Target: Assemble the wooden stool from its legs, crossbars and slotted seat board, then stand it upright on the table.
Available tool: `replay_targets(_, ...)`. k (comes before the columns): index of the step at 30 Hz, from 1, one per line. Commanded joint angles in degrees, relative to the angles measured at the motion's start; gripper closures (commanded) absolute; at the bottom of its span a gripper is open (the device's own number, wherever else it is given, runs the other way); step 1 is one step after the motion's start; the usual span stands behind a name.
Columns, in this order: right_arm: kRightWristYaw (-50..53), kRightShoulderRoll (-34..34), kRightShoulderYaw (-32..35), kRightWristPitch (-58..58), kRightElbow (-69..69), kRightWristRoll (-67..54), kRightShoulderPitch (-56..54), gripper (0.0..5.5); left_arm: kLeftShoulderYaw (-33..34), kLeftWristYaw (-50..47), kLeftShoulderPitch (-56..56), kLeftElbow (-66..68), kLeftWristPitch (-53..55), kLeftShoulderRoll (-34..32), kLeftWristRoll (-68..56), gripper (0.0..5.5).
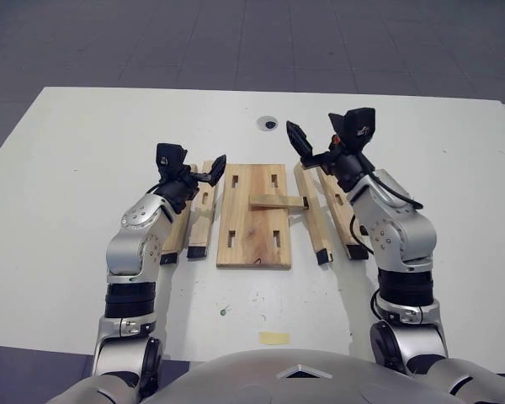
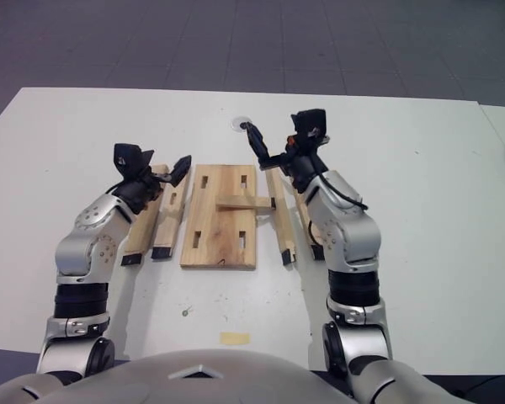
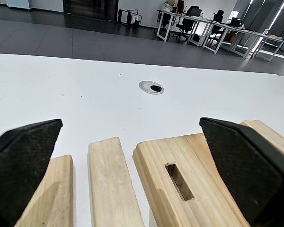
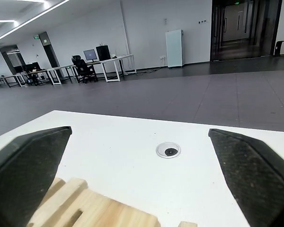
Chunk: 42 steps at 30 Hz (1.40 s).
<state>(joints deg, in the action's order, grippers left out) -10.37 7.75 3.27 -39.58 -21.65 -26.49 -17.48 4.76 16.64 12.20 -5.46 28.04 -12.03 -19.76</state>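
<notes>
Left tool [image 1: 194,166] wide over left legs [image 1: 200,223]; right tool [image 1: 326,131] wide, empty. I'd lower it squarely onto crossbar [image 1: 278,202] lying across seat board [image 1: 252,240].

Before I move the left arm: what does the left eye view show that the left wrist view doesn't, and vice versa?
Left eye view alone: the whole pale wooden slotted seat board, a short wooden crossbar across its right edge, two black-tipped wooden legs right of it, the right gripper with fingers open near their far ends, and a yellow tape scrap. Left wrist view alone: office desks and chairs beyond the white table. Both: the left gripper, fingers open, over two further wooden legs left of the board, and the round grommet in the table.
</notes>
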Motion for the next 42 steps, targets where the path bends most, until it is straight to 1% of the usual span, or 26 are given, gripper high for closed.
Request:
replay_targets(1,1.70,1.48,1.32,-11.61,-8.88,-5.29,10.35,0.11,0.43,-0.51,-1.60,-1.56,1.32,-0.37,0.13,0.10)
replay_targets(3,0.64,3.01,0.58,-16.24,-10.91,-7.53,13.27,0.47,0.26,-0.48,-2.32,-2.24,1.61,-0.32,0.06,0.10)
replay_targets(6,1.75,3.44,1.44,-20.46,-10.19,-8.54,14.01,1.01,-0.04,-0.64,-2.74,-3.10,2.06,0.00,0.11,0.10)
replay_targets(11,3.05,3.97,2.47,-24.94,-11.01,-9.36,15.73,1.81,0.27,-0.62,-3.20,-3.54,2.42,-0.44,0.26,0.10)
replay_targets(17,4.35,4.43,1.62,-26.67,-12.06,-7.87,18.64,2.69,0.24,-0.72,-4.34,-4.13,2.61,-0.26,0.24,0.10)
replay_targets(20,4.35,4.62,1.60,-24.89,-11.95,-7.00,19.07,3.11,0.31,-0.73,-4.37,-4.11,2.72,-0.14,0.11,0.10)
replay_targets(21,4.44,4.36,1.83,-24.19,-12.14,-6.94,18.86,3.36,0.39,-0.74,-4.43,-4.09,2.71,-0.15,0.08,0.10)
replay_targets(26,4.63,3.56,2.21,-22.66,-12.21,-6.68,17.45,2.58,0.14,-0.80,-4.78,-4.66,2.82,0.06,0.02,0.10)
replay_targets(32,5.33,3.66,1.81,-26.11,-11.31,-6.64,20.06,1.59,-0.23,-0.67,-4.65,-4.59,2.87,-0.20,0.31,0.10)
replay_targets(33,5.50,3.60,1.54,-26.64,-11.66,-6.62,20.12,1.80,-0.39,-0.57,-4.84,-4.61,2.81,-0.22,0.37,0.10)
replay_targets(34,5.45,3.94,1.03,-27.07,-12.08,-6.44,20.04,1.81,-0.53,-0.50,-4.96,-4.64,2.80,-0.24,0.40,0.10)
replay_targets(35,5.53,4.06,0.70,-27.48,-12.47,-6.34,19.92,1.94,-0.75,-0.39,-5.03,-4.64,2.72,-0.35,0.53,0.10)
replay_targets(37,5.71,4.44,0.32,-28.07,-13.09,-6.08,19.22,2.31,-0.83,-0.40,-4.82,-4.47,2.67,-0.40,0.53,0.10)
replay_targets(42,7.24,2.62,2.05,-31.10,-14.51,-7.00,17.19,3.16,-0.70,-0.65,-4.58,-4.10,2.01,-0.35,0.69,0.10)
